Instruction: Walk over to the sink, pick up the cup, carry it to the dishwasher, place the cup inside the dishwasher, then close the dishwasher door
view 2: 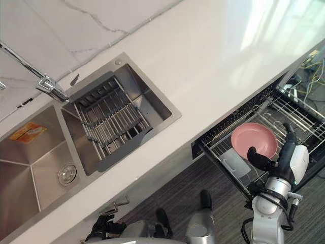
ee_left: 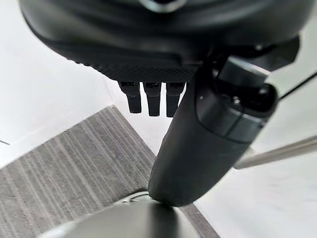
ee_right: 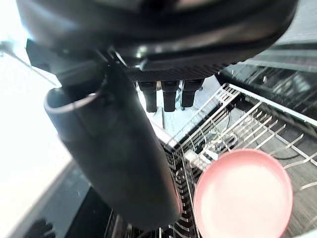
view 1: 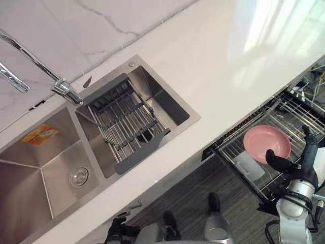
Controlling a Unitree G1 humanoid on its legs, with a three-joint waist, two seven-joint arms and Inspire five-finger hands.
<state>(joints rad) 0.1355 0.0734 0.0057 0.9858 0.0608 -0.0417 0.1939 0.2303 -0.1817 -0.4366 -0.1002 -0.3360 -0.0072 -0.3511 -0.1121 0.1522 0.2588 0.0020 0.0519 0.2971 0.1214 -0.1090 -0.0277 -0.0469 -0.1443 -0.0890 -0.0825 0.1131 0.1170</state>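
Right hand point(view 1: 303, 160) hangs relaxed and empty over the dishwasher rack point(view 1: 299, 114), right by a pink plate point(view 1: 266, 143). Left hand point(ee_left: 138, 49) is loose too, low beside the bench point(view 1: 228, 61).

Pink plate point(view 1: 266, 143), white counter point(view 1: 228, 61), silver sink point(view 1: 30, 175), grey striped floor point(view 1: 198, 189).

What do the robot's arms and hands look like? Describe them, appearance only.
Both hands are dark. The right hand carries a white cover on one side, above a silver-grey, ringed forearm. Close up, the left hand shows a dimpled black palm, blocky fingers in a row and a thick, smooth, rounded thumb.
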